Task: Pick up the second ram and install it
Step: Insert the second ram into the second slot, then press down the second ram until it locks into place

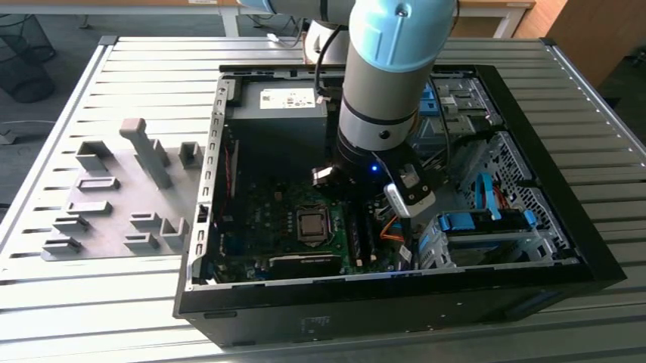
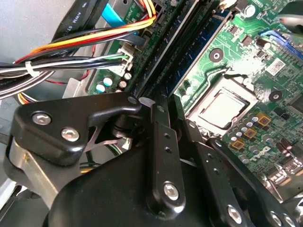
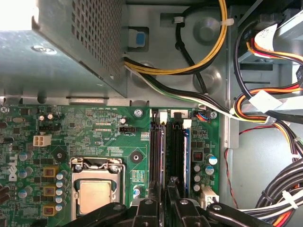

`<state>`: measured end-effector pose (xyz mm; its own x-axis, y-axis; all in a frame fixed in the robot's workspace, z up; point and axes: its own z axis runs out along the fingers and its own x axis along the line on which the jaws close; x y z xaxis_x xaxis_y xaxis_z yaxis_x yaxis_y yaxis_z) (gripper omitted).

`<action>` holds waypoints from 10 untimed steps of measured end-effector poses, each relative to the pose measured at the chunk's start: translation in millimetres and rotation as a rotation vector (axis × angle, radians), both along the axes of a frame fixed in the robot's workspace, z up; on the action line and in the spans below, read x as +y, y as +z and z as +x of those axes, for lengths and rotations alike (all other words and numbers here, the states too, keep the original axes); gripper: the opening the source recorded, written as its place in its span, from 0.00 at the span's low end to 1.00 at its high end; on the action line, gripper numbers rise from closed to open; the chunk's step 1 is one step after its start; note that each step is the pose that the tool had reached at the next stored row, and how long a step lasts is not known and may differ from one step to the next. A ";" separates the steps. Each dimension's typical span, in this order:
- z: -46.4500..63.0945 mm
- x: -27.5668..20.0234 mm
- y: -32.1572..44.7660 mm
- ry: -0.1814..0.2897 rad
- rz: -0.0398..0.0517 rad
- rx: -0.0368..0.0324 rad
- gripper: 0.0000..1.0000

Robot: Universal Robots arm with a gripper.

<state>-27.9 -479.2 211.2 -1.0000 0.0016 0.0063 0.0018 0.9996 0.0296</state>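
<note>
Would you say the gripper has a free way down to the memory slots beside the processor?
Probably yes. In the first wrist view the gripper hangs right over the memory slots, the cables lie off to one side, and nothing seems to stand between.

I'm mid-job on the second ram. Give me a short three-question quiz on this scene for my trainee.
1. True or false: the gripper hangs over the grey fixture plate outside the computer case.
2. In the exterior view, the grey fixture plate lies on which side of the case? A) the view's left B) the view's right C) inside it
3. In the first wrist view, which long black parts is the gripper nearest?
Key: 1 false, it is inside the case, over the motherboard. 2 A. 3 the memory slots, beside the processor.
</note>
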 end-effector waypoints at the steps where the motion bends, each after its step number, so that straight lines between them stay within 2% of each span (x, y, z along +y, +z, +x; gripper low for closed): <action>1: 0.0 0.0 1.9 0.000 0.0001 -0.0001 0.21; 5: 0.0 0.0 13.9 0.000 0.0000 0.0000 0.21; 10: 0.0 0.1 14.7 0.000 0.0003 -0.0001 0.20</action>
